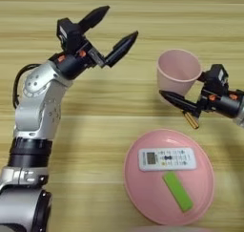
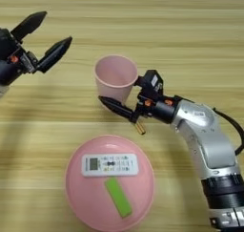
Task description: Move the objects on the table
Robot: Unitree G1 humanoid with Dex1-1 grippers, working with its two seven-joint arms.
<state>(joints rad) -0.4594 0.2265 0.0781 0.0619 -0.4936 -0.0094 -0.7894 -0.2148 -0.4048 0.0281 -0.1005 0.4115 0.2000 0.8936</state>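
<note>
My right gripper (image 2: 119, 93) is shut on the pale pink cup (image 2: 114, 73), holding it by its wall at the right middle of the table (image 1: 100, 111). One black finger (image 2: 116, 108) lies along the cup's outer near side; the other is hidden by the cup. The cup stands open side up, slightly tilted. The white remote control (image 1: 167, 159) lies flat on a round pink plate (image 1: 206, 188) in front of the cup. My left gripper (image 1: 120, 22) hovers open at the far left with nothing between its fingers.
A green flat bar (image 1: 177, 192) lies on the plate just in front of the remote. A small brass-coloured piece (image 2: 139, 127) lies on the wood under my right gripper. Bare wood stretches between the two arms.
</note>
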